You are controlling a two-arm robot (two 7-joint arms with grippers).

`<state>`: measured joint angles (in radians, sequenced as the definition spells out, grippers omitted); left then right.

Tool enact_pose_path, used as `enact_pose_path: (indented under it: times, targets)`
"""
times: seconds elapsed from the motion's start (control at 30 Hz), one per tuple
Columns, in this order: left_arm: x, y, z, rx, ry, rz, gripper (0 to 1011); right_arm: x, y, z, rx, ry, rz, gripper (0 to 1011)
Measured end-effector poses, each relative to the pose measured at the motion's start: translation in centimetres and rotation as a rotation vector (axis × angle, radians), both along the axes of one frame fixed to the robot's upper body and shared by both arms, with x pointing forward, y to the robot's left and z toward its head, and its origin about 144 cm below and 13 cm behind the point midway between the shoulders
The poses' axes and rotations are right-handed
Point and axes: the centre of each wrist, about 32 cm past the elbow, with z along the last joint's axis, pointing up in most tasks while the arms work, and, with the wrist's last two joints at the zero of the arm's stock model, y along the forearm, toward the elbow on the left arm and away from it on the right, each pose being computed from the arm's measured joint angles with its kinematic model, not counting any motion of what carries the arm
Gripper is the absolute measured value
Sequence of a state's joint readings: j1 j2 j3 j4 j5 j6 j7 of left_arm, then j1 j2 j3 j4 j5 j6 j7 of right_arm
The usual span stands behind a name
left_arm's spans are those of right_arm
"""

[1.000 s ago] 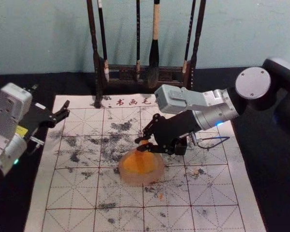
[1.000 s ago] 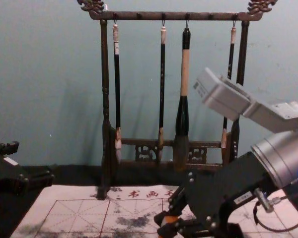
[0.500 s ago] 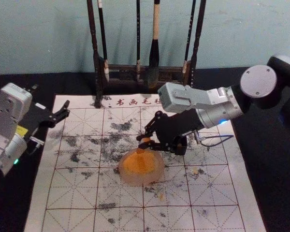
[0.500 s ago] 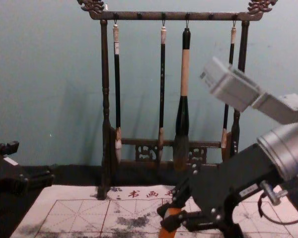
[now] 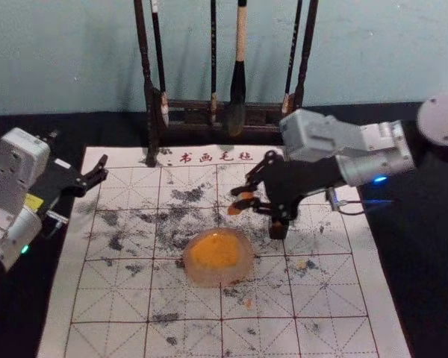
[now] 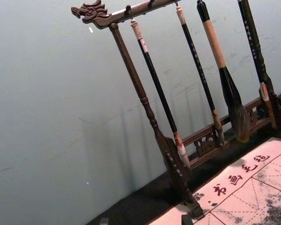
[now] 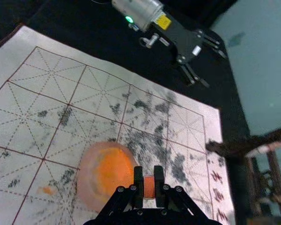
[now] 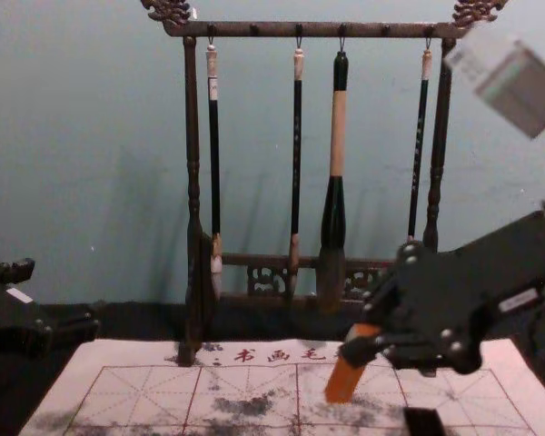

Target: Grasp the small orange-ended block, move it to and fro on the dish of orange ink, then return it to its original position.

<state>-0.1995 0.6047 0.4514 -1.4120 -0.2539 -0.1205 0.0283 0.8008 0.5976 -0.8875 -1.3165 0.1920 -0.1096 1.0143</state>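
Observation:
My right gripper (image 5: pixel 241 198) is shut on the orange block (image 5: pixel 234 209), behind and to the right of the ink dish (image 5: pixel 217 258) and apart from it. In the chest view the right gripper (image 8: pixel 367 344) holds the block (image 8: pixel 346 377) slightly tilted above the mat. The right wrist view has the block (image 7: pixel 149 186) between the fingertips of the right gripper (image 7: pixel 149 185), with the dish (image 7: pixel 103 175) close by. My left gripper (image 5: pixel 98 173) is parked, open, over the mat's left edge.
A wooden rack (image 5: pixel 150 104) with hanging brushes stands behind the gridded, ink-spotted mat (image 5: pixel 119 298). Near the right gripper, a small dark block (image 5: pixel 278 228) rests on the mat.
The right gripper has moved right and away from the dish, carrying the block up off it. The dish stays where it was, and the left arm has not moved.

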Motion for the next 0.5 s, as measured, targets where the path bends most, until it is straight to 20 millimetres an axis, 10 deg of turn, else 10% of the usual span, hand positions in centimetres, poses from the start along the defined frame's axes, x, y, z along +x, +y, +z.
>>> enact_pose_path:
  times: [0.5]
  targets:
    - [0.0, 0.0, 0.0, 0.0, 0.0, 0.0, 1002, -2.4, -4.3, 0.0, 0.027, -0.001, -0.132, 131]
